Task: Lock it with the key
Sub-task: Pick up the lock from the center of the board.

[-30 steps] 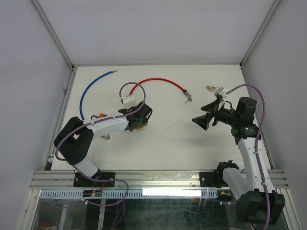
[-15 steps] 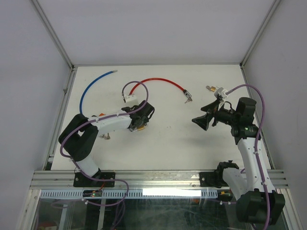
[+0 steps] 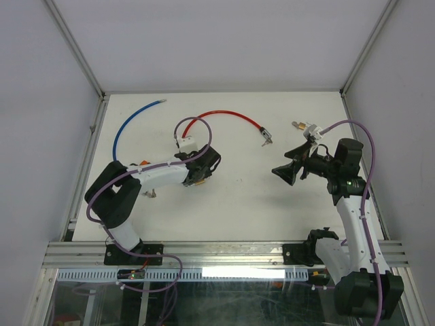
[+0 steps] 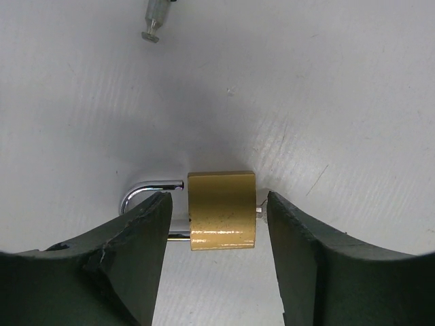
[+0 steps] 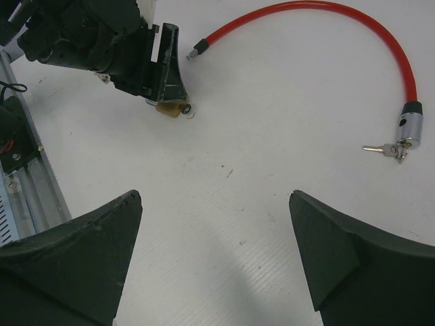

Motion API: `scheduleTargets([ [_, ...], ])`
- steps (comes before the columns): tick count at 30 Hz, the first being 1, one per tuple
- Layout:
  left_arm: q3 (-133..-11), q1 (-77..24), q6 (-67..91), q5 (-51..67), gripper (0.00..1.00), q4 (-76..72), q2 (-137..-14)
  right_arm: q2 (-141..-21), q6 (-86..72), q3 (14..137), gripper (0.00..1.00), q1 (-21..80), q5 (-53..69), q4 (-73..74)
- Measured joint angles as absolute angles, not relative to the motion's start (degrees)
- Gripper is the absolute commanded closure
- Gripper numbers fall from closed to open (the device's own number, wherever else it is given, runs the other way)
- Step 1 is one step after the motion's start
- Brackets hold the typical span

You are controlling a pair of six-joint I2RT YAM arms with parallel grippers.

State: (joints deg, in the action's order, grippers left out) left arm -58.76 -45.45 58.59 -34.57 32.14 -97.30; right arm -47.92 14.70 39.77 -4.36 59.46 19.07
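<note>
- The table point(image 3: 238, 193) is bare through the middle, from between the two arms down to the near edge, so passage there is open.
- The red cable point(image 3: 228, 113) arcs across the far middle, with keys point(image 3: 266, 140) at its right end.
- The cable tip point(image 4: 153, 27) lies just beyond the left gripper point(image 3: 196, 178).
- The blue cable point(image 3: 119, 134) curves along the far left side.
- The padlock point(image 4: 221, 210) sits between the left gripper's spread fingers, with slim clearance.
- The right gripper point(image 3: 285, 170) hangs spread wide near the right edge, over bare table.
</note>
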Motion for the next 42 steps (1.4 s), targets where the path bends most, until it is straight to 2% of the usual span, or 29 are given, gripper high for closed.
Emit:
scheduleTargets([
  [17,-61.12,-45.82,60.82,-34.63,0.45,35.40,-100.31,-47.90,14.72,39.53,0.07,-4.36,59.44,19.07],
  [24,-61.60,-46.19,61.08,-34.68,0.51,35.55,-101.01,-47.90,14.70,39.53,0.07,-4.36,59.44,19.07],
  [35,-61.80,-46.59,61.12,-34.92,0.79,35.57,-101.03,-47.90,14.70,39.53,0.07,-4.36,59.46,19.07],
  [42,-61.78,-48.05,60.86,-35.48,0.82,35.38,-100.42,-47.90,13.06,39.05,0.08,-4.34,61.47,17.32],
])
